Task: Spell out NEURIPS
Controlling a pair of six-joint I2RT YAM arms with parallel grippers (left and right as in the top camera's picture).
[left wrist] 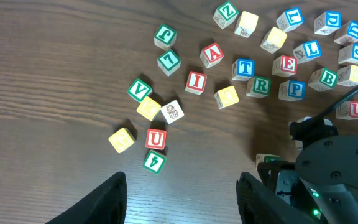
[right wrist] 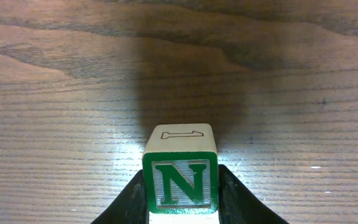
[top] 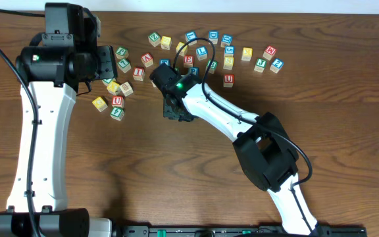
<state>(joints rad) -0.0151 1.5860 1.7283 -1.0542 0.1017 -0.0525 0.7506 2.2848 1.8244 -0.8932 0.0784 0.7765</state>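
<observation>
N cube (right wrist: 180,180): green letter, pinched between the fingers of the right gripper (right wrist: 180,198), low over the table (right wrist: 73,93), right of the red U cube (top: 117,101).
Left gripper (left wrist: 182,199): fingers spread, nothing between them, near the red U cube.
I cube (left wrist: 196,81), R cube (left wrist: 261,86), P cube (left wrist: 295,89): loose, beyond the red U cube.

Table (right wrist: 55,93) — dark wood, matt, grained; N cube (right wrist: 180,180) — pale smooth wood, green painted face.

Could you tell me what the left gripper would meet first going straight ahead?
Most likely the green block just ahead of the left gripper, then the red U block; depth is unclear.
</observation>
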